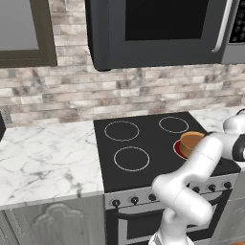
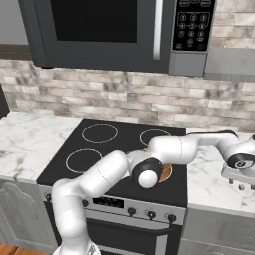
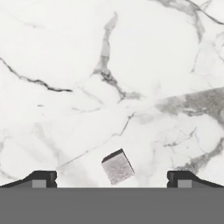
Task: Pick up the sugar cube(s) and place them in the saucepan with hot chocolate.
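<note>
On the left lies a white marble counter with grey veins [image 1: 48, 158], and beside it a black glass stovetop with four thin burner rings [image 1: 143, 143]. At the stove's front right ring sits the small round copper-orange saucepan with a flat brown top [image 1: 191, 142] — partly hidden behind the white robot arm [image 1: 191, 177], which reaches across it to the right. Further right, over the marble counter beyond the stove [image 2: 209, 179], hangs the two-finger gripper [image 3: 112, 178], its dark fingertips [image 3: 43, 178] spread wide and holding nothing. Between them — near the lower middle of the hand view — a small pale grey sugar cube [image 3: 117, 167] lies on the marble, turned at an angle, touched by neither finger.
</note>
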Controlling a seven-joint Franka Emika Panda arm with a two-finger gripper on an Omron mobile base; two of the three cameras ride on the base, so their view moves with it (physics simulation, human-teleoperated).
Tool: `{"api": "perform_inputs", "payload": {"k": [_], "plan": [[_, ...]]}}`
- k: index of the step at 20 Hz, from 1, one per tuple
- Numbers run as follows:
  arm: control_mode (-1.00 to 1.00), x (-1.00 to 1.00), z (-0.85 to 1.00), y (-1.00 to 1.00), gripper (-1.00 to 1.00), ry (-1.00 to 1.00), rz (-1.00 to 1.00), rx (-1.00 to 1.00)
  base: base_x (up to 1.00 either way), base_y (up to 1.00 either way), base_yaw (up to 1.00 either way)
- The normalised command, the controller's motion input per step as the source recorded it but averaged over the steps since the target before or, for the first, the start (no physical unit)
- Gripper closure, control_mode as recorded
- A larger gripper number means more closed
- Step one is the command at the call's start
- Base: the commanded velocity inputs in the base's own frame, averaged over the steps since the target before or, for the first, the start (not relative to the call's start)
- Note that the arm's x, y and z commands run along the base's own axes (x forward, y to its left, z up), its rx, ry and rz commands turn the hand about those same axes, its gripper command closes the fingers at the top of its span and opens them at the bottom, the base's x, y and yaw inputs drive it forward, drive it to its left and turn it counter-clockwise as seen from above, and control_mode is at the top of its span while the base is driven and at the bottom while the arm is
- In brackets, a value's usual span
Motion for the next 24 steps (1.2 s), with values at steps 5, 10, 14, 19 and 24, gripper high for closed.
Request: {"api": "perform_inputs", "payload": {"k": [5, 10, 14, 19, 24], "plan": [[-1.00, 0.02, -0.15, 0.09, -1.00, 0.00, 0.00, 0.00, 0.00, 0.00, 0.00], [-1.00, 0.04, -0.16, 0.01, -1.00, 0.00, 0.00, 0.00, 0.00, 0.00, 0.00], [-1.00, 0.08, -0.17, 0.00, -1.00, 0.00, 0.00, 0.00, 0.00, 0.00, 0.00], [-1.00, 0.13, -0.08, -0.01, -1.00, 0.00, 0.00, 0.00, 0.00, 0.00, 0.00], [-1.00, 0.00, -0.07, -0.21, -1.00, 0.00, 0.00, 0.00, 0.00, 0.00, 0.00]]}}
